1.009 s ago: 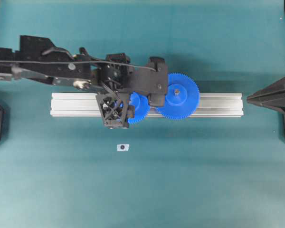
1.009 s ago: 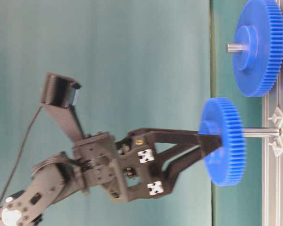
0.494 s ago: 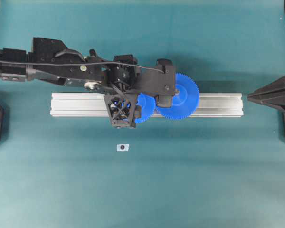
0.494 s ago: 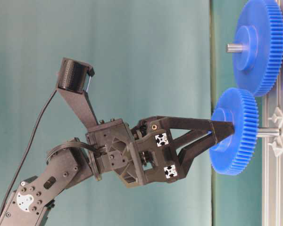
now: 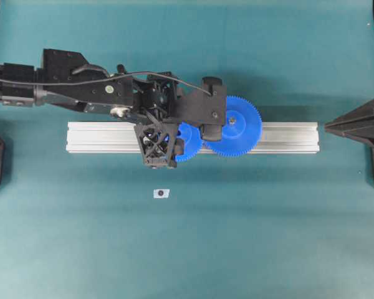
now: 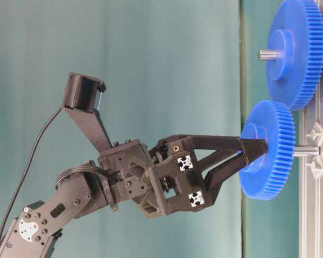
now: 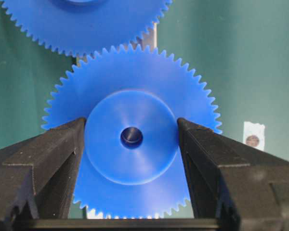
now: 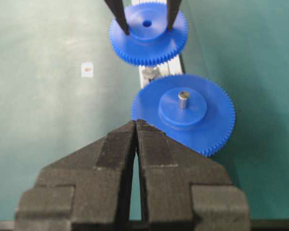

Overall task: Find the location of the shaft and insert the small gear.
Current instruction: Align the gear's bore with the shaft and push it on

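Observation:
My left gripper (image 6: pixel 252 153) is shut on the raised hub of the small gear (image 6: pixel 269 156), a blue toothed disc. The gear sits on the shaft (image 6: pixel 307 151); a short grey stretch of it shows between the gear and the rail. In the left wrist view the fingers (image 7: pixel 62 144) clamp the hub on both sides of its dark centre hole. The shaft's silvery base (image 8: pixel 151 72) shows just under the small gear (image 8: pixel 148 33). In the overhead view the small gear (image 5: pixel 190 144) is partly under the left arm. My right gripper (image 8: pixel 136 123) is shut and empty, well back at the right (image 5: pixel 329 129).
The larger blue gear (image 5: pixel 237 128) with its grey centre pin (image 8: pixel 183 99) stands on the aluminium rail (image 5: pixel 100 137), its teeth next to the small gear's. A small white sticker (image 5: pixel 161 194) lies on the green table in front of the rail.
My left gripper has pushed the small gear further along the shaft toward the rail and close beside the larger gear. In the last half second it has hardly moved. The right arm is still.

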Robot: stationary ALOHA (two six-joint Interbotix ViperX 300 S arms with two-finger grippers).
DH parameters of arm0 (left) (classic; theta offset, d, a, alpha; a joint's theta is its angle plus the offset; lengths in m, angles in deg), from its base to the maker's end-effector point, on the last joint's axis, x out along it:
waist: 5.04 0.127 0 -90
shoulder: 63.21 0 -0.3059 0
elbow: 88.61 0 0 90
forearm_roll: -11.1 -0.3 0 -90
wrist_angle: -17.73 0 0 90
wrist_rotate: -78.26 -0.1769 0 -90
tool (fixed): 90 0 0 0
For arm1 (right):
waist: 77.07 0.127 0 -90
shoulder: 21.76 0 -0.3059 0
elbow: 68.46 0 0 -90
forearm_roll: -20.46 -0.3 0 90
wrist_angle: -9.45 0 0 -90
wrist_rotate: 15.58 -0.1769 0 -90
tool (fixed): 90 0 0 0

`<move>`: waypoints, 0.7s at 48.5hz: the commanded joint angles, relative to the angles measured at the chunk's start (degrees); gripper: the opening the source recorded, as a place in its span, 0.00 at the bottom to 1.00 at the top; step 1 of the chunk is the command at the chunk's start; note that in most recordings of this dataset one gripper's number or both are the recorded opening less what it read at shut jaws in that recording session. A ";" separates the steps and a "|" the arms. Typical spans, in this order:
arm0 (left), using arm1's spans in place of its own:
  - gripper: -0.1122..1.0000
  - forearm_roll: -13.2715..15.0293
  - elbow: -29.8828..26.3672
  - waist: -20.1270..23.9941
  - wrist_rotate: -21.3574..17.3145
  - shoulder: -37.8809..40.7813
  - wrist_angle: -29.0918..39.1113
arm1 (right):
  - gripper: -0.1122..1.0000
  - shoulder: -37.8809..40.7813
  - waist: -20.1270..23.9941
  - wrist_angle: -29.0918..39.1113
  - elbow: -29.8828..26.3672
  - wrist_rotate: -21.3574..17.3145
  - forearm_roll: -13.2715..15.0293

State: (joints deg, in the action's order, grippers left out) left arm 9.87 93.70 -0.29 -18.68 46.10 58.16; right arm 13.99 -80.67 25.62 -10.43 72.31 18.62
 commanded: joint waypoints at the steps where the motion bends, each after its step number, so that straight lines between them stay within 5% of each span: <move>1: 0.69 -0.26 -0.18 0.18 0.18 -0.88 0.09 | 0.18 0.35 -0.18 -0.44 -0.79 -0.62 -0.09; 34: 0.76 -0.26 0.09 0.26 0.88 -1.05 4.66 | 0.18 0.35 -0.18 -0.44 -0.79 -0.62 -0.09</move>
State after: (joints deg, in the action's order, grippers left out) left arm 9.87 93.96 -0.29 -17.80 46.02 62.20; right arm 13.90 -80.76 25.62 -10.43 72.22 18.53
